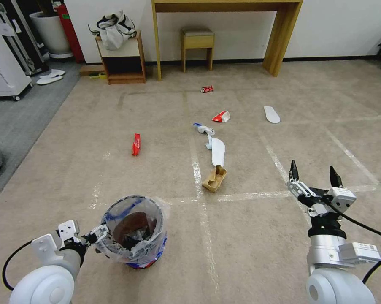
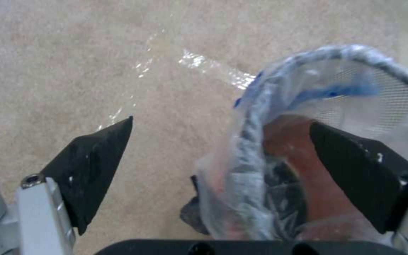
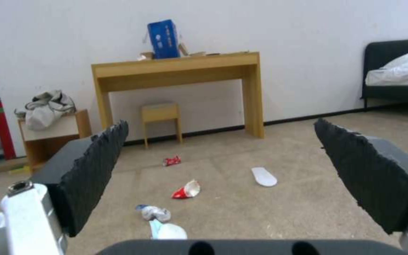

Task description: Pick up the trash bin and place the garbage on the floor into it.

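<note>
Bin [image 1: 135, 230] stands on the floor [image 1: 249, 236], its bag-lined rim straddled by the left pincer [image 2: 220, 156]: in the left wrist view one pad sits inside the mouth against the red wall, the other hangs outside over bare carpet, the gap wide. For a clean lift, I judge that the pincer should go a little deeper, so the pads bite the hard rim and not just the bag [image 1: 154, 219], then close squarely before rising; a grip on loose plastic alone would likely slip or tip the bin. Right pincer [image 1: 313, 174] hovers over the carpet, jaws spread wide, holding nothing. Ahead of it lies the garbage: two insoles [image 1: 217, 152], the nearer one ahead and to its left, a tan carton [image 1: 214, 179] closest, a red wrapper [image 1: 136, 145] far left, a paper cup [image 1: 221, 117], crumpled scraps [image 1: 204, 128] and a crushed can [image 1: 207, 89] farthest off.
</note>
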Tool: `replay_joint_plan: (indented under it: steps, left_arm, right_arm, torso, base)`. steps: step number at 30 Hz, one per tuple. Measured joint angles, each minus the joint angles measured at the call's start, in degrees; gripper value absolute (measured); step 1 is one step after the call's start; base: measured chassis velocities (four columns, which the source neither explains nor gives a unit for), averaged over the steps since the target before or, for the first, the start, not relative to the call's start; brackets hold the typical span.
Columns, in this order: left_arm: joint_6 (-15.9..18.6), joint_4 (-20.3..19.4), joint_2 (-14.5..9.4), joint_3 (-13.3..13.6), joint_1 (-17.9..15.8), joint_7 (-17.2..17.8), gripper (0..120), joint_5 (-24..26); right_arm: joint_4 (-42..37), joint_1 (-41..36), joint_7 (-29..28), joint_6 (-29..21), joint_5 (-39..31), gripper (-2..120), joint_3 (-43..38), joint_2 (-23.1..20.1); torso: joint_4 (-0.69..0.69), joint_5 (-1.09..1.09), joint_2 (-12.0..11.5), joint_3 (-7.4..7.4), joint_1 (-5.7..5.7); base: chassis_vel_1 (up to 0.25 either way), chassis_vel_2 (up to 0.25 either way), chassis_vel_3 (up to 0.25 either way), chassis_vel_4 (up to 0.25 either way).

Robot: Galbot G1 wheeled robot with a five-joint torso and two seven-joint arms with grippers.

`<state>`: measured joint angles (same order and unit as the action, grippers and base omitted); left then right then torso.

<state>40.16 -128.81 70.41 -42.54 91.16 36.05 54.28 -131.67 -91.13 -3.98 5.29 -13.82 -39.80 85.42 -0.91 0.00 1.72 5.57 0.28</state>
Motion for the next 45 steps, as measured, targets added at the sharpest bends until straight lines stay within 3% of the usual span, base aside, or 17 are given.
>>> replay_joint_plan:
  steps: [9,35,45]
  left_arm:
    - [0.24,3.37,0.54,0.97,-1.9,1.04,99,1.69]
    - [0.3,8.56,2.27,3.65,-2.88,0.69,99,0.23]
    - [0.41,10.56,3.41,6.63,-4.63,0.39,100,-1.11]
  right_arm:
    - [-0.2,-0.22,-0.06,0.16,0.03,100,0.01,0.07]
    - [0.29,0.44,-0.2,1.01,-0.06,100,0.53,0.07]
    - [0.75,0.89,-0.33,1.14,-0.53,100,0.35,-0.47]
  torso:
    - [0.0,0.0,0.0,0.0,0.0]
    - [0.0,0.0,0.0,0.0,0.0]
    - [0.0,0.02,0.0,0.0,0.0]
  base:
    - [0.0,0.0,0.0,0.0]
    - [0.0,0.0,0.0,0.0]
    - [0.0,0.0,0.0,0.0]
